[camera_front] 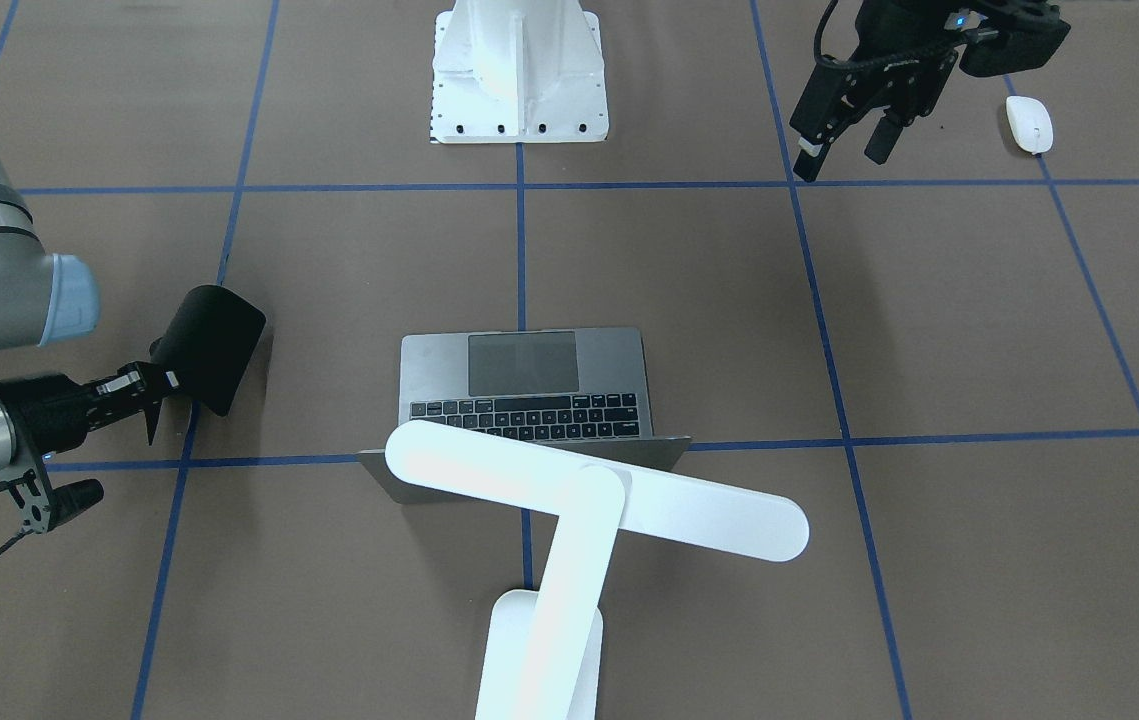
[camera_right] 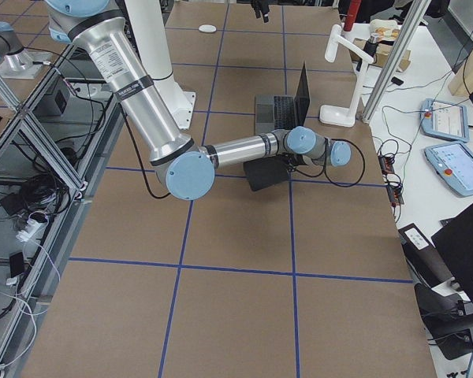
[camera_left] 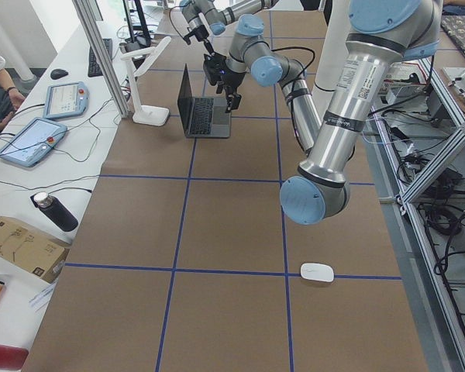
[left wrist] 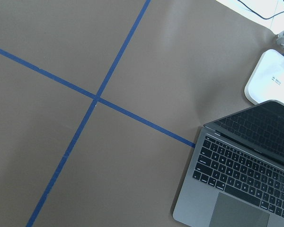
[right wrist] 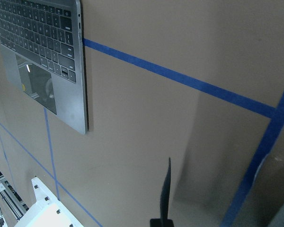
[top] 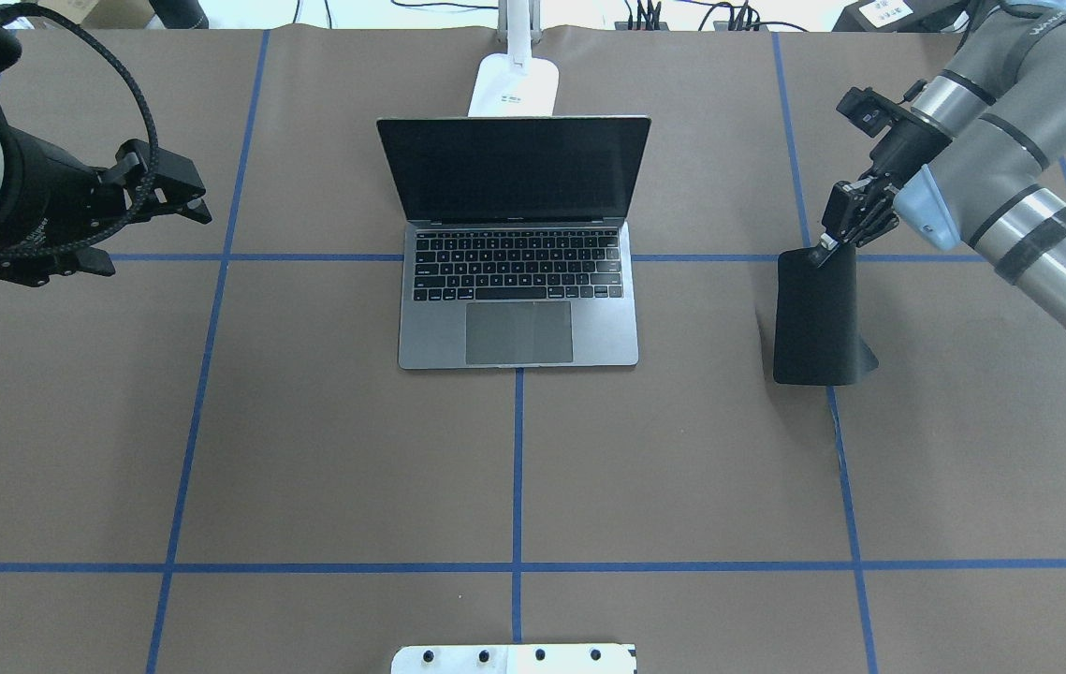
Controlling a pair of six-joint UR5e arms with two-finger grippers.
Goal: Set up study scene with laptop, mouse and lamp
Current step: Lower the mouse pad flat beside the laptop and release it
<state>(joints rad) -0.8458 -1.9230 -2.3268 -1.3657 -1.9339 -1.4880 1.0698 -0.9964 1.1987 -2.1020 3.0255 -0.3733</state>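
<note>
The laptop (top: 514, 281) stands open at the table's middle, its screen dark and its keyboard toward the robot. Behind it the white lamp (camera_front: 589, 500) has its long head above the lid and its base (top: 514, 84) on the table's far edge. The small white mouse (camera_front: 1029, 125) lies on the robot's left side, near the table's near edge. Between the mouse and the laptop, my left gripper (camera_front: 844, 155) hangs open and empty above the table. On the other side of the laptop, my right gripper (top: 827, 248) is shut on one edge of a black mat (top: 813, 318), which it holds lifted and curled.
The white bolted robot pedestal (camera_front: 519, 80) sits at the near middle edge. Blue tape lines (top: 516, 468) cross the brown table cover. In the exterior left view, tablets (camera_left: 31, 139), a bottle (camera_left: 54, 211) and a cardboard box (camera_left: 19, 246) lie on a side table along the main table's far edge.
</note>
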